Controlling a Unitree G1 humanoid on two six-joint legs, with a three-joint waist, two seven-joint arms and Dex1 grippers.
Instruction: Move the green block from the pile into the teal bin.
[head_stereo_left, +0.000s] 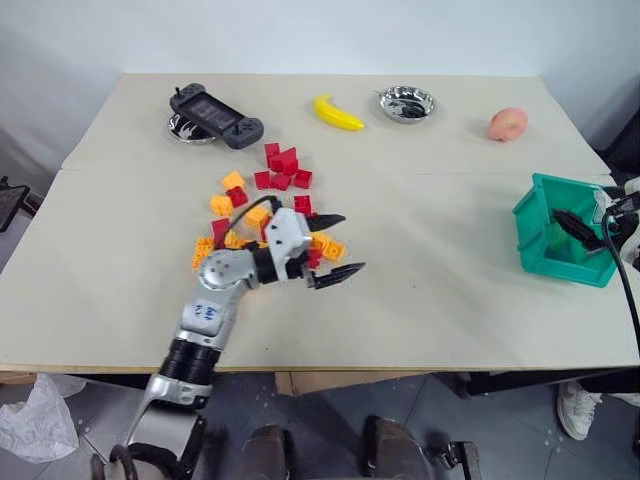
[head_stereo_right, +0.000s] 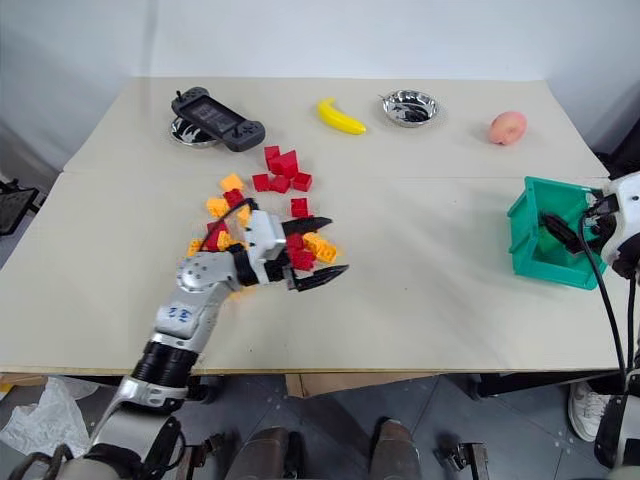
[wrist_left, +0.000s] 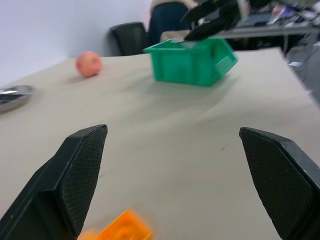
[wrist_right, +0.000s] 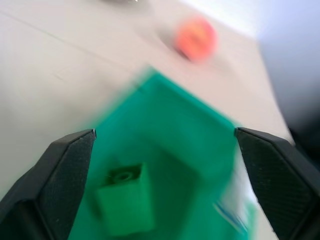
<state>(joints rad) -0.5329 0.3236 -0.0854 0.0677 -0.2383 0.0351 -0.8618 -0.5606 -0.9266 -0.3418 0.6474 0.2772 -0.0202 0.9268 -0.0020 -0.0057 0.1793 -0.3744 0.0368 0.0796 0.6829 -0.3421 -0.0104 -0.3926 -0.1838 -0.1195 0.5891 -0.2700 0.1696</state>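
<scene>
My right claw (wrist_right: 162, 150) open over teal bin (head_stereo_left: 535, 215), green block (wrist_right: 125, 200) inside; left claw (head_stereo_left: 335, 245) open over pile (head_stereo_left: 270, 205).

The small studded plastic block (wrist_right: 125, 200) is green, a shade lighter than the teal slant-sided plastic bin (head_stereo_left: 541, 208) around it. The loose pile of studded toy bricks (head_stereo_left: 262, 205) mixes red, orange and yellow. Both grippers' fingers (wrist_left: 75, 175) are black with a fine cross-hatched texture.
</scene>
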